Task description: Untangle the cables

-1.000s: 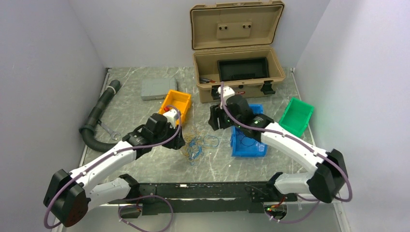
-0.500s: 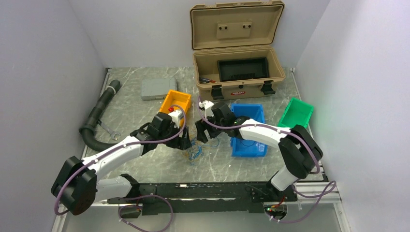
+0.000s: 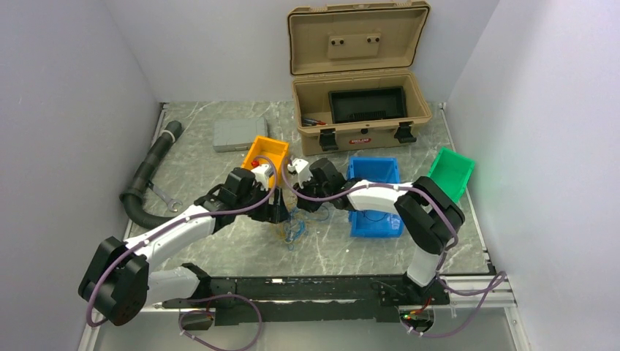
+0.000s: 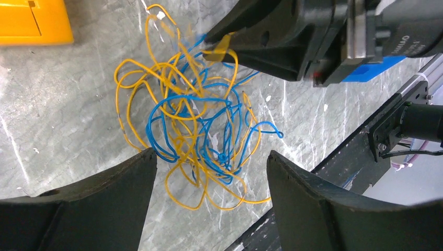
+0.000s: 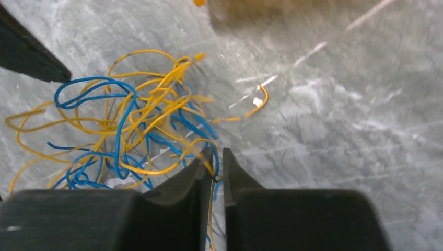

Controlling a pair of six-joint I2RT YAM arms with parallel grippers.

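The cables (image 3: 296,227) are a loose tangle of thin yellow and blue wires lying on the marble table between both arms. From the left wrist view the cables (image 4: 198,130) lie just ahead of my left gripper (image 4: 210,154), which is open and hovers over the tangle's near side with nothing pinched. My left gripper (image 3: 281,213) sits at the tangle's left edge. My right gripper (image 3: 301,199) reaches in from the right. In the right wrist view my right gripper (image 5: 218,154) is shut on a yellow wire at the edge of the cables (image 5: 130,130).
An orange bin (image 3: 267,155) stands just behind the grippers and a blue bin (image 3: 374,205) is under the right forearm. A green bin (image 3: 447,175), an open tan toolbox (image 3: 358,110), a grey box (image 3: 234,134), a black hose (image 3: 150,172) and a wrench (image 3: 164,197) ring the area.
The right arm swung left from above the blue bin down onto the tangle, and its jaws closed on a yellow wire. The left gripper edged right and opened wider.
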